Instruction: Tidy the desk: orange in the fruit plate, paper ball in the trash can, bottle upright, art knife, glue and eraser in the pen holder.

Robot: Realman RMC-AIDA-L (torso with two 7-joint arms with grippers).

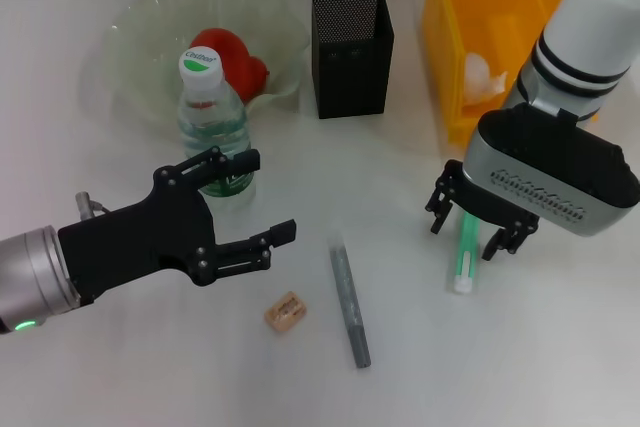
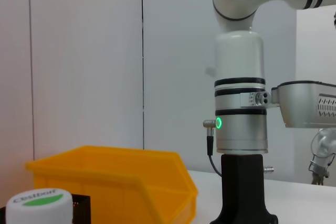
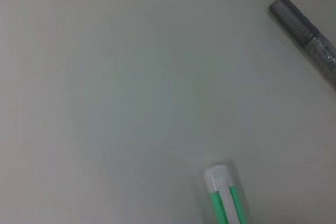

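Both grippers gape empty: left gripper [image 1: 258,199] beside the upright bottle [image 1: 212,119]; right gripper [image 1: 478,223] straddles the glue [image 1: 465,253]; light, stiff, probably slippery; pinch mid-barrel.

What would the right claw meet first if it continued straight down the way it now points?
Most likely the green-and-white glue stick, lying on the desk directly below the open right claw. How far above it the claw is, I cannot judge.
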